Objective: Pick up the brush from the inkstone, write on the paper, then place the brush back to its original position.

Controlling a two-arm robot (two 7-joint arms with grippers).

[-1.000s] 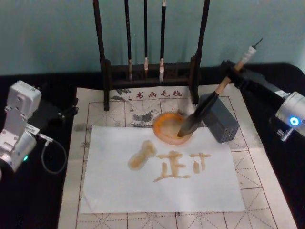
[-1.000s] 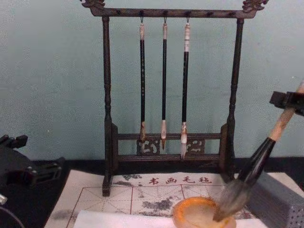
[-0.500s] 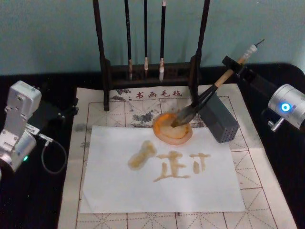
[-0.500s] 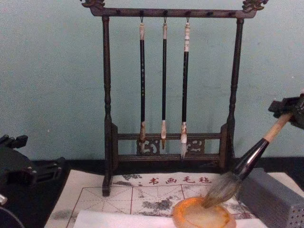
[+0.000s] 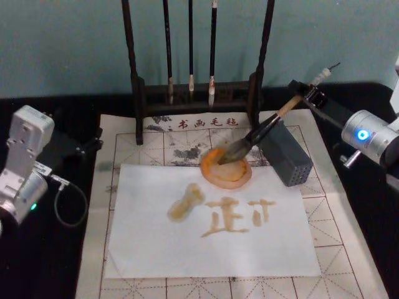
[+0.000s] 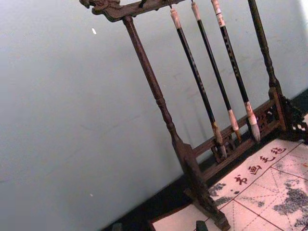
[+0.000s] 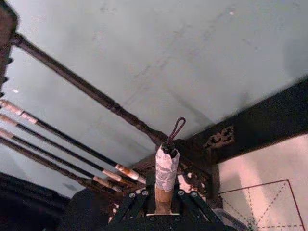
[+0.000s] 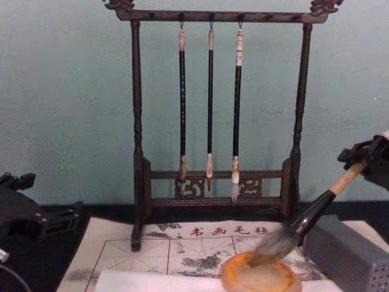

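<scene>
The right gripper (image 5: 304, 94) stayed clenched on the upper end of the brush (image 5: 259, 131). The brush had tilted flatter, and its bristles, far below the jaws, now lay on the inkstone (image 5: 237, 180). With the paper (image 5: 156, 249) already written, only the release seemed left; the left gripper (image 5: 65, 146) sat parked.

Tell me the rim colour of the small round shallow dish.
The inkstone rim is orange; head view.

Brush (image 5: 265, 128): wood hdl, bushy tip; paper (image 5: 187, 249) matt.

Orange-rimmed inkstone (image 5: 225, 168), white paper (image 5: 156, 249) with tan strokes (image 5: 227, 218), tan-handled brush (image 5: 265, 126), seemingly grey-brown bristles (image 5: 229, 154), beige red-gridded mat (image 5: 340, 237)
</scene>
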